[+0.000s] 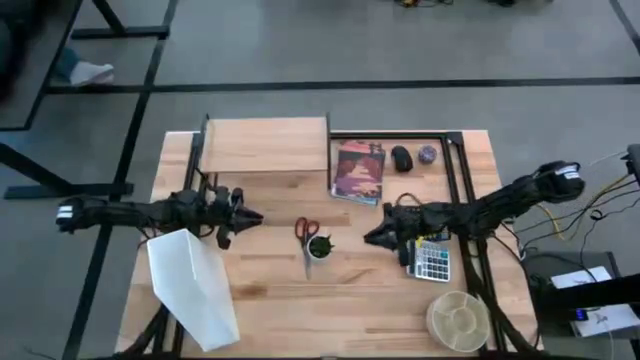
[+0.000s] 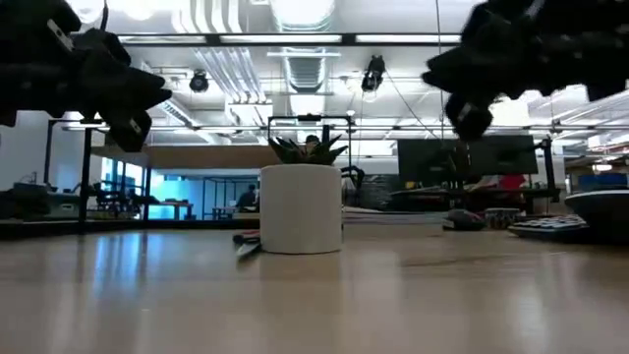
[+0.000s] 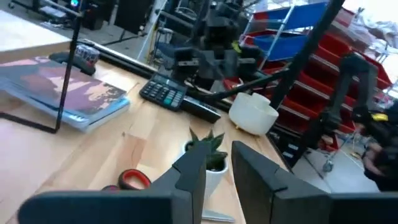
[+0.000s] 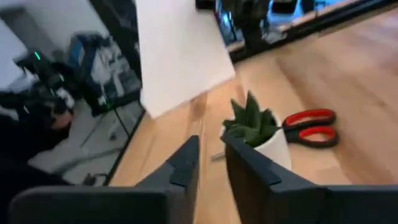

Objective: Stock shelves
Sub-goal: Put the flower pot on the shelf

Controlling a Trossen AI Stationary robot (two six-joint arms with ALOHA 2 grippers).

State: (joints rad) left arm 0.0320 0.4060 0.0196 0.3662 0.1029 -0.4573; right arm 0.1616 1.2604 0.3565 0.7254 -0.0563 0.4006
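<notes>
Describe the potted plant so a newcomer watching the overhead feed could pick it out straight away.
Find the light-wood riser shelf at the table's far edge, then come toward the table's middle, between the left gripper and the right gripper. The potted plant stands there, right beside the red-handled scissors. It is the only round white pot with spiky green leaves, far smaller than the white file holder.

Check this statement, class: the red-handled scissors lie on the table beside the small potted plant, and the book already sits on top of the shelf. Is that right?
Not quite. The high view shows the book lying on the table beside the shelf, not on top of it. The scissors do lie beside the potted plant.
</notes>
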